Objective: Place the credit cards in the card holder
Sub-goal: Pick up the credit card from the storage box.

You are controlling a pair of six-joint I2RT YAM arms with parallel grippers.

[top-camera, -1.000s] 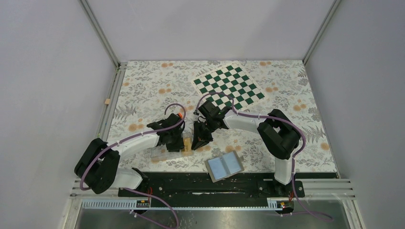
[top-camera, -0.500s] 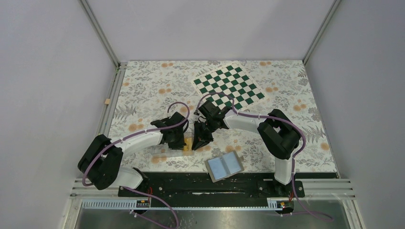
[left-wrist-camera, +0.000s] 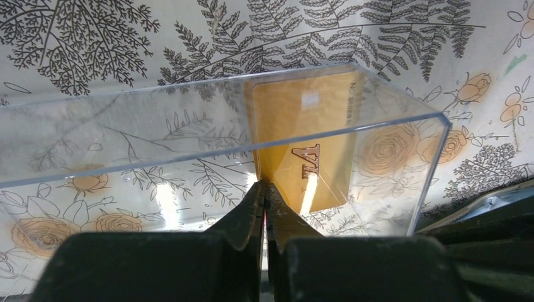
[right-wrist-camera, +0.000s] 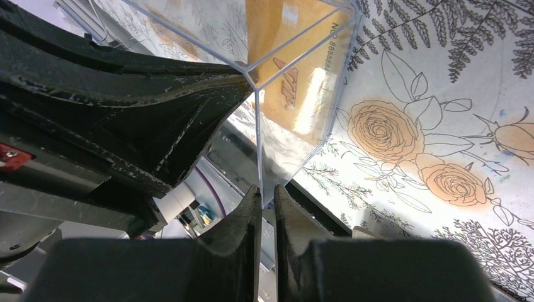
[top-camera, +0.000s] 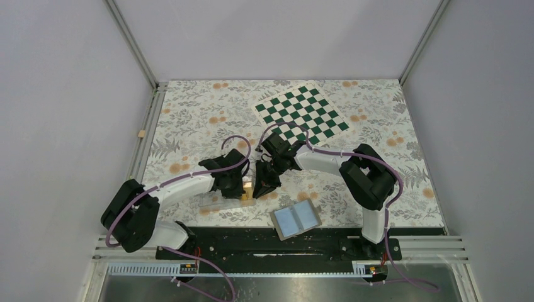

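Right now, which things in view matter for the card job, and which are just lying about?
Job:
- credit card, lying in the clear tray
- card holder, lying open

Lying about:
- chessboard

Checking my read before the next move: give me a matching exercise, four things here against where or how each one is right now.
Things:
1. credit card
2. card holder
3. clear tray
4. chessboard

States:
A. lying open, near side
B. pinched by the left gripper
C. lying flat, far side
D. wall edge clamped by the right gripper

Pairs: 1-B, 2-A, 3-D, 4-C.
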